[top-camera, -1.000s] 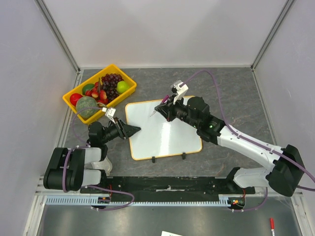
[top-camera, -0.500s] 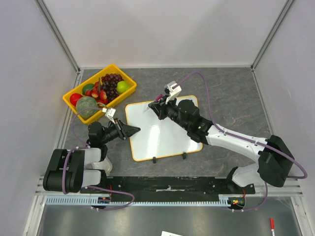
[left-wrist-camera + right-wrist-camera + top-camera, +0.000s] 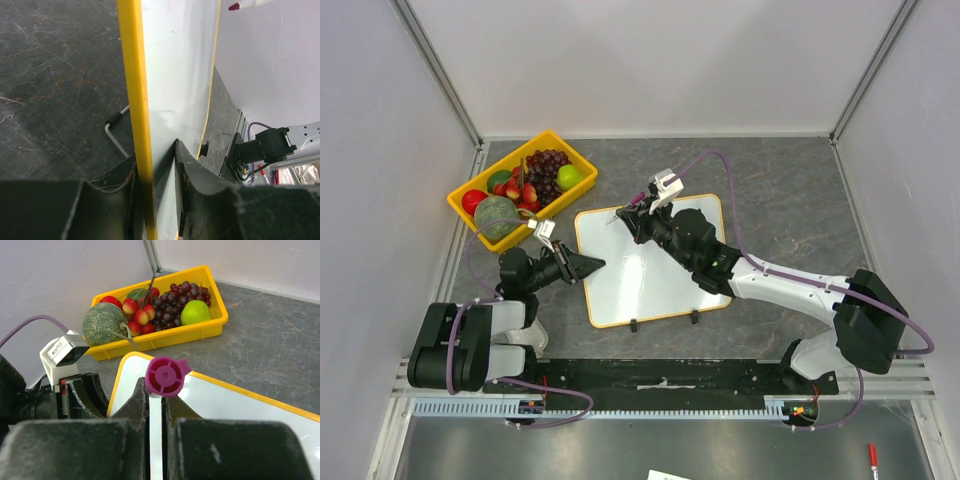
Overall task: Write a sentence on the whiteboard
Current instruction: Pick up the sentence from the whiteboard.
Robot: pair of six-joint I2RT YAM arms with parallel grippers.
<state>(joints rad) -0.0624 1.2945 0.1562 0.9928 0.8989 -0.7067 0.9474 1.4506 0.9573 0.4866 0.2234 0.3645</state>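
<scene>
Whiteboard [image 3: 655,270] blank, nothing written yet. Left hand [image 3: 594,263] pinches its left edge; right hand [image 3: 640,222] grips marker [image 3: 166,376] over far-left corner.

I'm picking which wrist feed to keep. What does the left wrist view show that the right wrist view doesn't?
Only the left wrist view: a bent metal rod on the table, and the left gripper clamped on the whiteboard's yellow edge up close. Only the right wrist view: the fruit tray, and the right gripper holding the marker. Both: the whiteboard and the marker.
</scene>
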